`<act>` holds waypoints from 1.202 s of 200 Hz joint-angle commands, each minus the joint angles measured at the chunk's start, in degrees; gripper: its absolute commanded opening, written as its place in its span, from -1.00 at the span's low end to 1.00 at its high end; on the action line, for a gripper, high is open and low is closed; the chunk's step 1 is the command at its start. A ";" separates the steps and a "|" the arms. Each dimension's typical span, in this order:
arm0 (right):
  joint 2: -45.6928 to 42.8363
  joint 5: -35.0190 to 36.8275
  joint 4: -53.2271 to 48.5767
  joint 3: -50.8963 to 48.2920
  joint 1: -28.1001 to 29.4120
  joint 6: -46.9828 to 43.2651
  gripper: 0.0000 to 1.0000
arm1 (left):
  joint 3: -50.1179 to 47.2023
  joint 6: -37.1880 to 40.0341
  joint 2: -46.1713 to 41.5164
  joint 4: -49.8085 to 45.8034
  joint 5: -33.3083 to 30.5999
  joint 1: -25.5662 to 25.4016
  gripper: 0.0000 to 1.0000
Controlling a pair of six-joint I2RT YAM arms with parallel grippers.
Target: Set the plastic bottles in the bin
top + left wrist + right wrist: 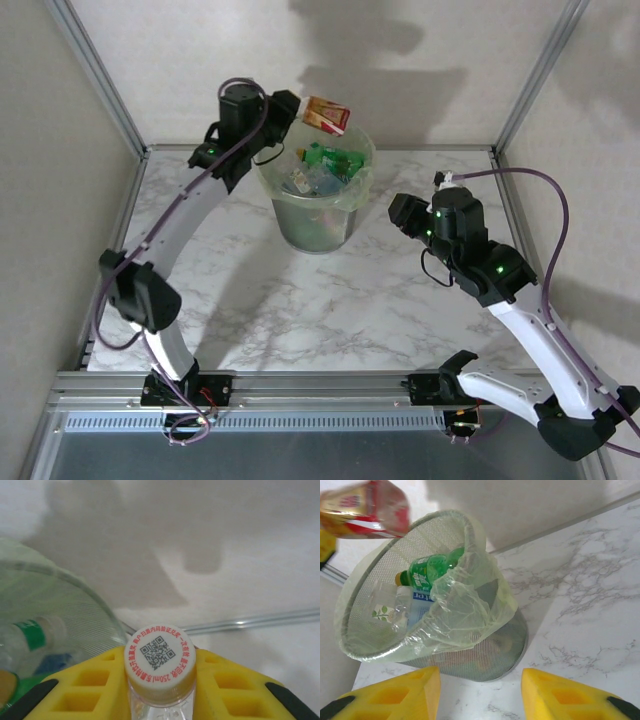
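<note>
The bin (318, 215) is a round mesh bucket with a pale-green liner, standing at the back middle of the table. Several plastic bottles lie inside it, among them a green one (432, 569) and a clear one with a blue label (419, 601). My left gripper (291, 104) is shut on a clear bottle with a red and tan label (326, 115), held above the bin's far left rim. In the left wrist view the bottle's white cap (160, 660) sits between the yellow fingers (95, 685). My right gripper (398, 212) hangs open to the right of the bin (485, 645), nothing between its fingers (555, 692).
The marble table (300, 300) is boxed in by pale walls and aluminium posts (98, 75) at the back corners. A metal rail (300, 385) runs along the near edge, where the arm bases are bolted. The held bottle (367, 509) shows blurred at the top left of the right wrist view.
</note>
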 commanded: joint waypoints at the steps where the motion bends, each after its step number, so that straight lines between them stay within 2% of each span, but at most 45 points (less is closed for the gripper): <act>1: -0.67 -0.44 0.49 -1.07 -0.36 0.63 -0.05 | 3.51 -3.02 2.31 1.74 -2.07 0.54 -0.41; 35: -0.31 -0.60 0.64 -1.25 -0.37 0.30 -0.05 | 4.88 -3.10 4.56 1.27 -3.58 0.64 -0.35; 42: -0.33 -0.64 0.64 -1.34 -0.37 0.29 -0.05 | 4.80 -2.96 4.75 0.88 -3.76 0.68 -0.25; 53: -0.29 -0.73 0.75 -1.31 -0.36 0.25 -0.05 | 4.66 -2.61 5.11 -0.09 -3.87 0.68 0.07; 65: -0.42 -0.69 0.75 -1.38 -0.37 0.17 -0.04 | 3.93 -2.51 4.86 -0.66 -4.41 0.73 0.31; 88: -0.58 -0.88 0.75 -1.40 -0.37 0.17 -0.03 | 1.06 -2.76 2.69 1.29 -5.36 0.72 0.52; 104: -0.70 -0.97 0.67 -1.07 -0.37 0.18 -0.02 | 1.05 -2.59 1.70 1.27 -5.20 0.72 0.52; 124: -0.70 -0.92 0.71 -0.89 -0.37 0.09 -0.02 | 0.84 -1.95 -0.27 0.22 -5.81 0.72 0.41; 160: -0.52 -1.22 1.08 -0.65 -0.37 0.13 -0.02 | 1.67 2.49 -4.64 -6.99 -12.49 0.91 0.39; 179: -0.31 -1.48 1.35 -0.63 -0.35 0.08 -0.02 | 1.37 3.93 -6.02 -9.74 -13.96 1.50 0.40; 197: 0.04 -1.56 1.50 -0.35 -0.37 -0.09 -0.02 | 0.77 4.75 -6.68 -10.39 -13.65 1.78 0.38; 217: 0.34 -1.78 1.80 -0.14 -0.35 -0.17 -0.02 | 1.28 6.17 -6.62 -9.74 -10.76 1.70 0.28; 240: 0.26 -1.06 1.12 0.69 -0.32 -0.69 -0.03 | 1.42 12.79 -8.70 -10.18 -7.86 1.52 0.27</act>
